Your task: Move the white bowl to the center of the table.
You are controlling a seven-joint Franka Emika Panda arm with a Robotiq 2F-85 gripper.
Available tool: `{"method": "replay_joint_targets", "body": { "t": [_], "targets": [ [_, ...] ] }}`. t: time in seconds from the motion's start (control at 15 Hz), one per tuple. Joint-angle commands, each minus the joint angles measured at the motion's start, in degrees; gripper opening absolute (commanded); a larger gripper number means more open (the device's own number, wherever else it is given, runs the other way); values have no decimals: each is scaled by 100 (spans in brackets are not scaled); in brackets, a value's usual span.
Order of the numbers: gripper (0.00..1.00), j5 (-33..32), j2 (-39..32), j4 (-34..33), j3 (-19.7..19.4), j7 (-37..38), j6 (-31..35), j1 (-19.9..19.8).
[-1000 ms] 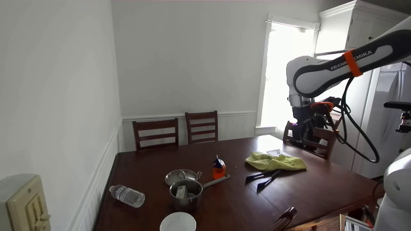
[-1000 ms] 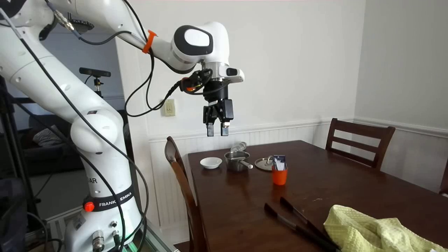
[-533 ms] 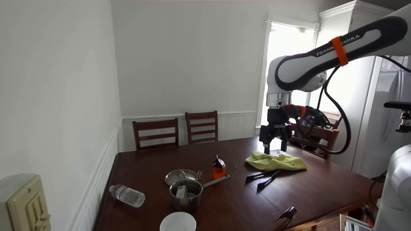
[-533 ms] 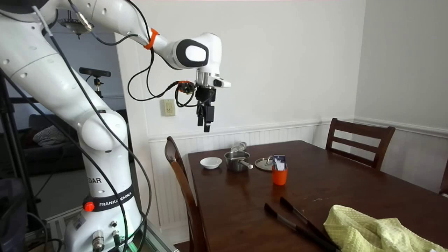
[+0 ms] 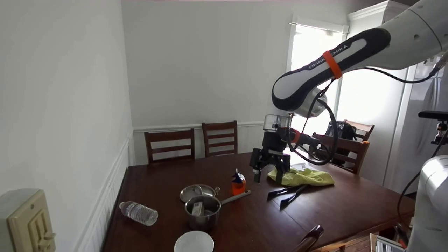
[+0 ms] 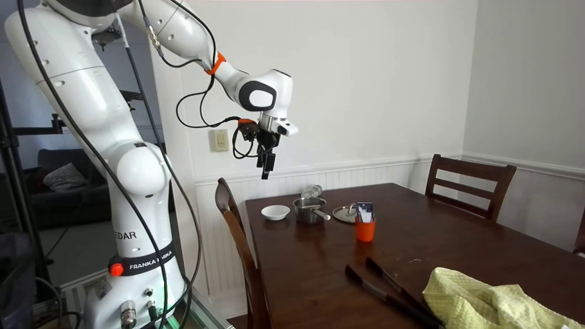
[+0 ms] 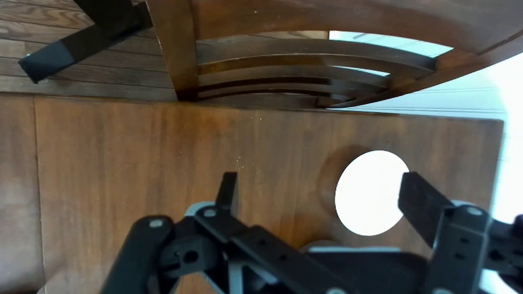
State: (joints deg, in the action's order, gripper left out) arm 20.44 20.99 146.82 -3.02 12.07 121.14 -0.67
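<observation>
Well, my jaws are wide apart. That white bowl (image 7: pixel 369 194) looks light but slippery; I'd pinch its rim.

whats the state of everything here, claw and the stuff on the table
claw: open, holding nothing
white bowl: upright on the table
pot: upright, uncovered, small box inside
lid: off the pot, lying on the table
bottle: lying on its side
orange cup: upright, something sticking out
towel: crumpled
tongs: spread open
</observation>
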Motion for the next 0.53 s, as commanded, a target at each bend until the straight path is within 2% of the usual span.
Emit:
{"method": "replay_joint_targets", "body": {
  "t": [0.0,0.07,0.2,0.33,0.4,0.47],
  "targets": [
    [100,22,-29,-36,39,-26,-17,-58],
    [100,169,-96,-6,16,-169,264,-19],
    [100,901,-695,-44,-133,-800,1140,192],
    [100,1880,-1281,-122,-244,-1709,1686,459],
    [100,2361,-1553,-327,-528,-2200,1647,968],
    [100,2786,-1772,-433,-467,-2661,1625,1042]
  ]
}}
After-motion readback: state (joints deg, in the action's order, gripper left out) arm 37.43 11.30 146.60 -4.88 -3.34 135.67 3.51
